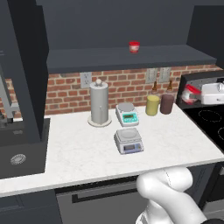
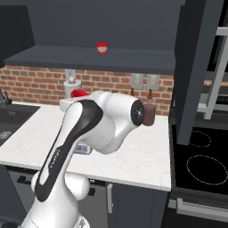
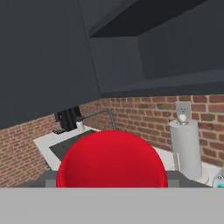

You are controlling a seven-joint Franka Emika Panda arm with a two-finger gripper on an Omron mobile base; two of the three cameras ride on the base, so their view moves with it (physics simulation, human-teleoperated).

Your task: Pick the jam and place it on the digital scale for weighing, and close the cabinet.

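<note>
My gripper point(image 1: 193, 94) is shut on the jam point(image 1: 190, 93), a squat red jar with a whitish band, and holds it in the air in front of the counter's middle, well short of the stove. In the hand view the jam's point(image 3: 111, 159) red top sits between the fingertips. A twin red jar point(image 1: 134, 47) stands on the open cabinet's shelf point(image 1: 131, 59). The digital scale point(image 1: 129, 141) with the bluish display lies mid-counter, below the gripper. Both cabinet doors stand open, the left door point(image 1: 26, 65) and the right door point(image 2: 196, 67). My arm hides most of the scale in the right base view.
A second scale point(image 1: 127, 113) with a teal display lies just behind the first. A paper towel roll point(image 1: 99, 105) stands to its left. A yellow bottle point(image 1: 152, 104) and a brown bottle point(image 1: 167, 103) stand by the brick wall. Sink point(image 1: 17, 153) at left, stove point(image 1: 210, 118) at right.
</note>
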